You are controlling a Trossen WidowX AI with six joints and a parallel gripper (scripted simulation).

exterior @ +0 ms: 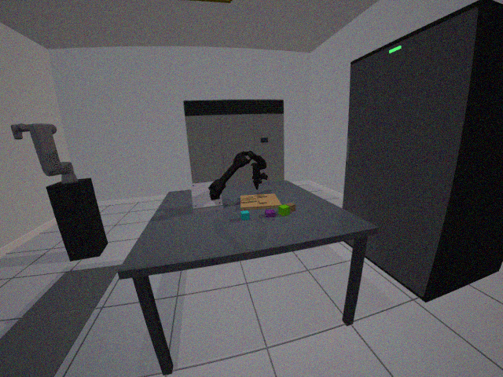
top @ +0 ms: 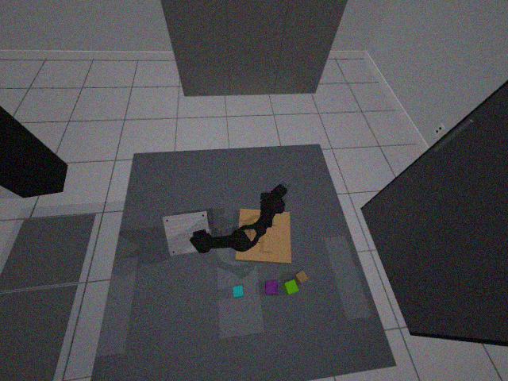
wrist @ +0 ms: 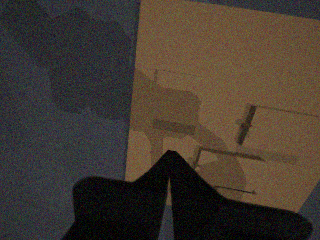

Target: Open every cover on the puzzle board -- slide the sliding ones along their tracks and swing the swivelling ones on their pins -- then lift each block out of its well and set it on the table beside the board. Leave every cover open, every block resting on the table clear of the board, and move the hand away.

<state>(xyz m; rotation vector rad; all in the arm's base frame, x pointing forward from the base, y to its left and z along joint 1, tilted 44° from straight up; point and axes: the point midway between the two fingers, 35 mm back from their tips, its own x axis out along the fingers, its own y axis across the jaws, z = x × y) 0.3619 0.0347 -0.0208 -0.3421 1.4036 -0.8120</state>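
Note:
The wooden puzzle board (top: 282, 241) (exterior: 273, 199) (wrist: 225, 45) lies flat. Its covers have the same wood colour; thin outlines and narrow dark gaps show in the wrist view, but how far each cover stands open cannot be told. A cyan block (top: 237, 291) (exterior: 244, 215), a purple block (top: 271, 287) (exterior: 269, 213), a green block (top: 291, 286) (exterior: 284, 210) and a tan block (top: 302, 276) (exterior: 291, 207) rest on the table beside the board, clear of it. My gripper (exterior: 256, 188) (wrist: 171, 154) is shut and empty, pointing down above the board. The arm hides part of the board in the top view.
A pale mounting plate (top: 174, 237) (exterior: 196, 199) lies at the arm's base, left of the board. The green and tan blocks sit close together. The dark table (top: 197, 180) (exterior: 195, 239) bears everything; the arm's shadow falls across the board.

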